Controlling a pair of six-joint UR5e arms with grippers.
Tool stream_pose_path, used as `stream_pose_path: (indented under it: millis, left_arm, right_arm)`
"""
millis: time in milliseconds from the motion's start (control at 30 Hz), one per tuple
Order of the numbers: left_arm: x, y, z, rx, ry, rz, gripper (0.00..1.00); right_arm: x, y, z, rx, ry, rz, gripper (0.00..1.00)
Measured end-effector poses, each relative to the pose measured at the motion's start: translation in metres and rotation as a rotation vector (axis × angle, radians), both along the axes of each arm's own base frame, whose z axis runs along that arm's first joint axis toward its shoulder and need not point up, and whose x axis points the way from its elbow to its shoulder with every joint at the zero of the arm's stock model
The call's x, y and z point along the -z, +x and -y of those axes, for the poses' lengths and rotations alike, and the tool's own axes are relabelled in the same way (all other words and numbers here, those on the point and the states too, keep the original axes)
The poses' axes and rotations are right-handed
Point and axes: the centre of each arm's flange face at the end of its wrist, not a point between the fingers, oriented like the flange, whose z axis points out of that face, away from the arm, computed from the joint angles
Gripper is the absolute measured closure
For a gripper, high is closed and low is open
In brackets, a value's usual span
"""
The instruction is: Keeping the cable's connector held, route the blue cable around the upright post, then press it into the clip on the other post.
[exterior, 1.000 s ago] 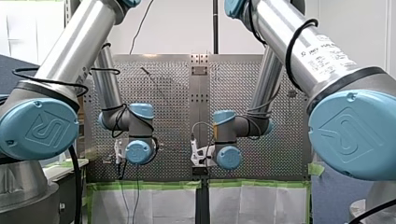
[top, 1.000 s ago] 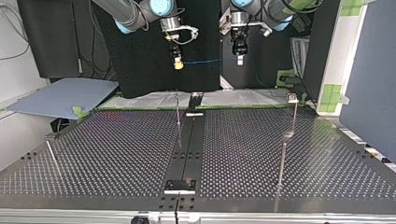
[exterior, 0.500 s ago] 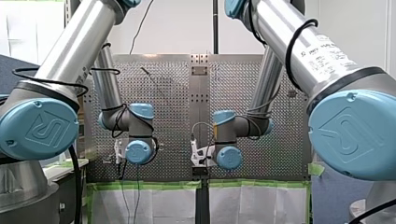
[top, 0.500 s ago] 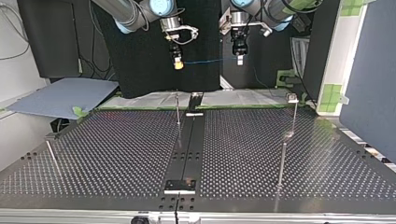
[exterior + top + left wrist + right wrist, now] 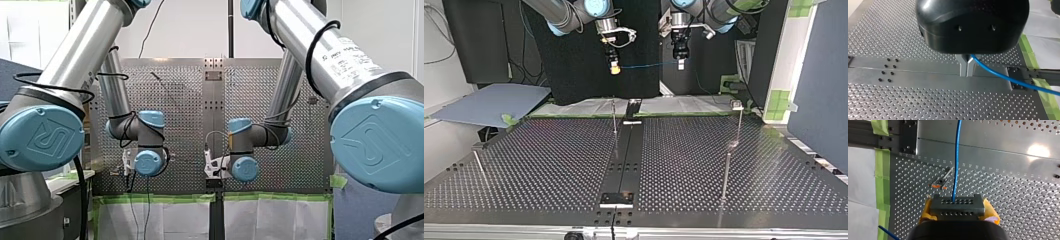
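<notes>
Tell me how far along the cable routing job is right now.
Done: the right tool grips the connector, and the left tool pinches the blue cable. In hand: the cable hangs taut between them, high above the table. Left: rounding the upright post and clipping.

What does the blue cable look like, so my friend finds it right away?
In the top view, look above the far edge of the perforated table, where two arms hang down. The blue cable stretches almost level between my right end effector and my left end effector. It is the only thin blue line in mid-air.
</notes>
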Motion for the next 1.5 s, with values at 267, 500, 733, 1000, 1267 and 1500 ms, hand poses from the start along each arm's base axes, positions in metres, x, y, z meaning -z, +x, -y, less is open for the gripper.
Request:
stream_pose_path:
  millis: [267,500,733,1000,1267,1500]
  left_arm:
    - [-0.02,0.008,-0.008,-0.059,0.039,0.006,1.0]
    - [-0.041,0.009,-0.015,-0.1,-0.002,0.011,1.0]
    - [-0.075,0.027,-0.017,-0.15,-0.036,0.05,1.0]
    - [-0.132,0.057,-0.017,-0.221,-0.097,0.129,1.0]
    - [-0.193,0.076,-0.015,-0.254,-0.161,0.205,1.0]
    - [-0.239,0.089,-0.025,-0.291,-0.219,0.264,1.0]
  right_arm:
    - [-0.04,0.018,0.016,0.041,-0.044,0.028,1.0]
    - [-0.084,0.036,0.023,0.003,-0.042,0.114,1.0]
    - [-0.137,0.056,0.032,-0.063,-0.068,0.18,1.0]
    - [-0.2,0.071,0.04,-0.12,-0.104,0.245,1.0]
    - [-0.272,0.077,0.049,-0.149,-0.143,0.32,1.0]
    - [-0.318,0.081,0.053,-0.183,-0.156,0.363,1.0]
